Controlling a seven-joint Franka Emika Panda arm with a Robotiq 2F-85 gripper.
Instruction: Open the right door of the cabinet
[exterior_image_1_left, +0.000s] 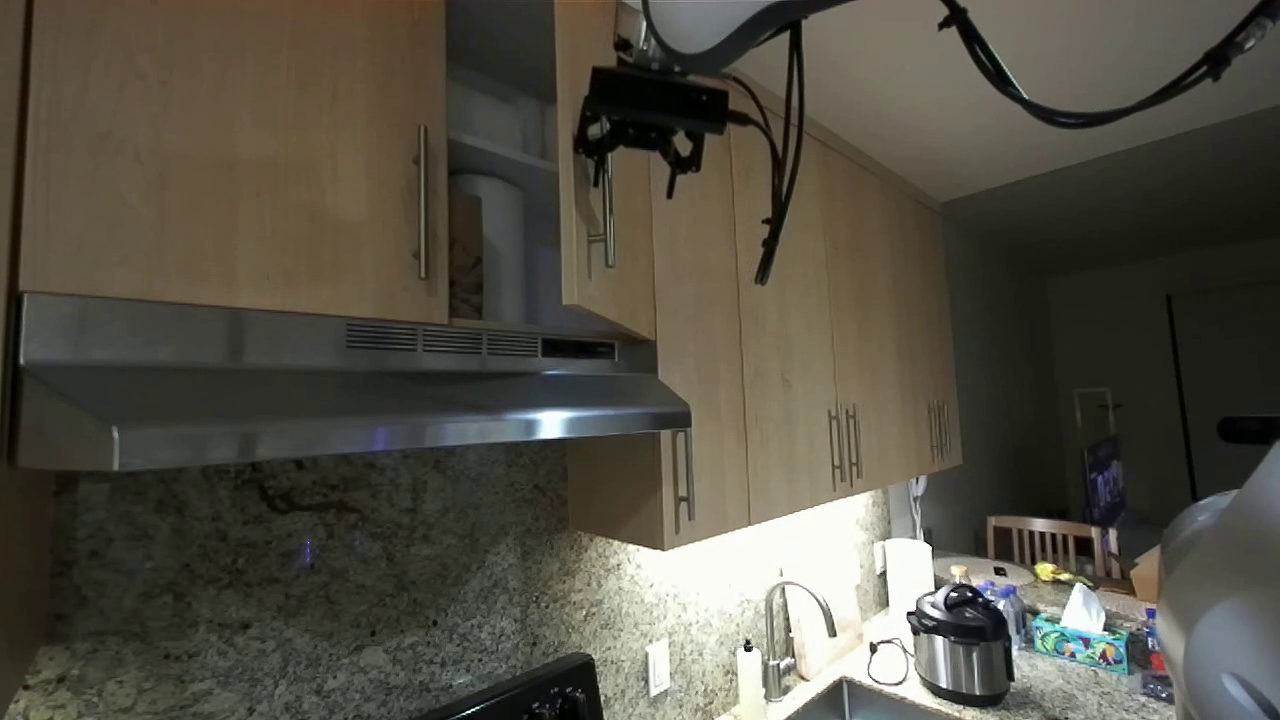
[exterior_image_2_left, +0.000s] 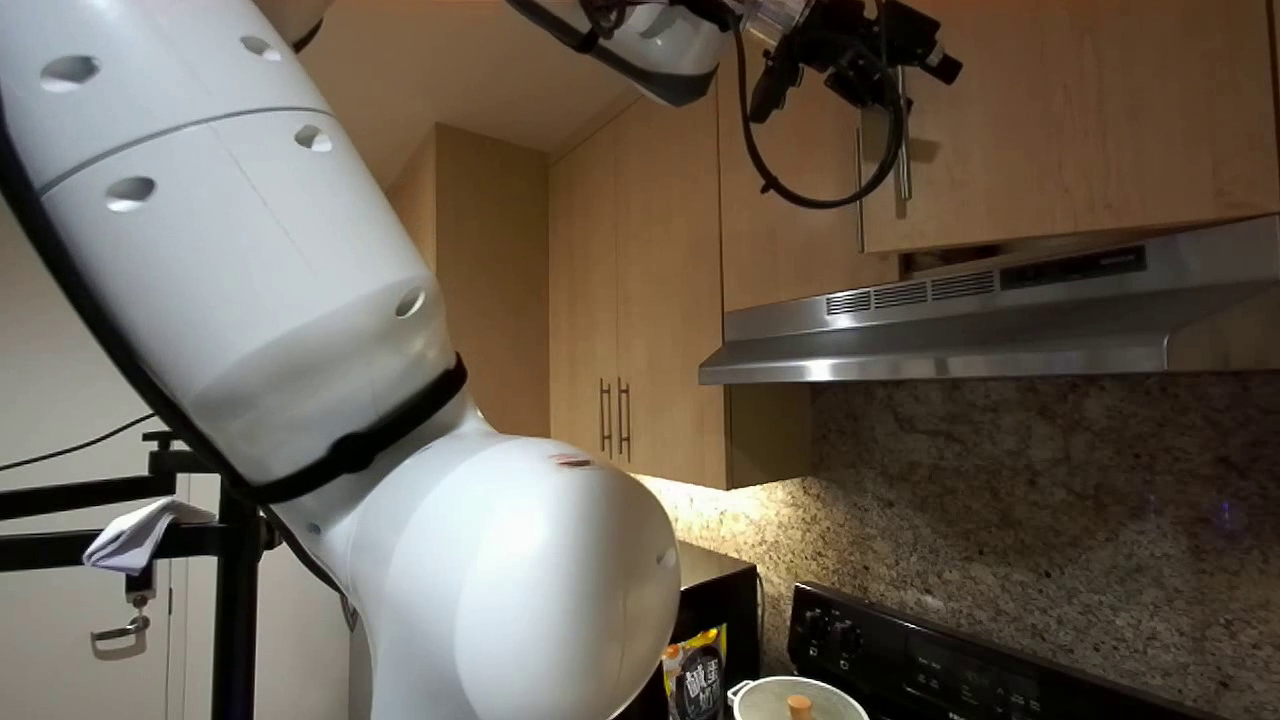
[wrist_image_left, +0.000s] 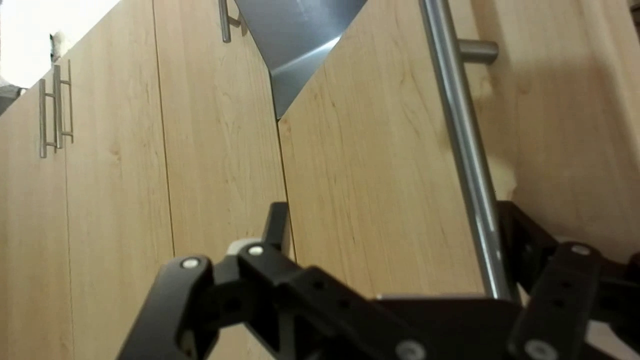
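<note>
The right door (exterior_image_1_left: 635, 250) of the cabinet (exterior_image_1_left: 545, 255) stands swung partway outward, baring pale shelves inside. It also shows in an exterior view (exterior_image_2_left: 1090, 120) and fills much of the wrist view (wrist_image_left: 375, 160). Its slim metal handle (exterior_image_1_left: 608, 225) runs lengthwise along the panel. My gripper (exterior_image_1_left: 634, 182) is spread wide at the handle's upper part. In the wrist view, the bar (wrist_image_left: 462, 130) passes between the gripper's (wrist_image_left: 393, 215) fingers, close beside the right-hand finger (wrist_image_left: 512, 225). Whether finger and bar touch, I cannot tell.
The left door (exterior_image_1_left: 240, 150) is closed. Below the cabinet juts a steel range hood (exterior_image_1_left: 300, 405). Taller cabinets (exterior_image_1_left: 785, 330) adjoin the right door's hinge side. Black cables (exterior_image_1_left: 785, 170) dangle by the wrist. A large arm link (exterior_image_2_left: 250, 250) spans an exterior view.
</note>
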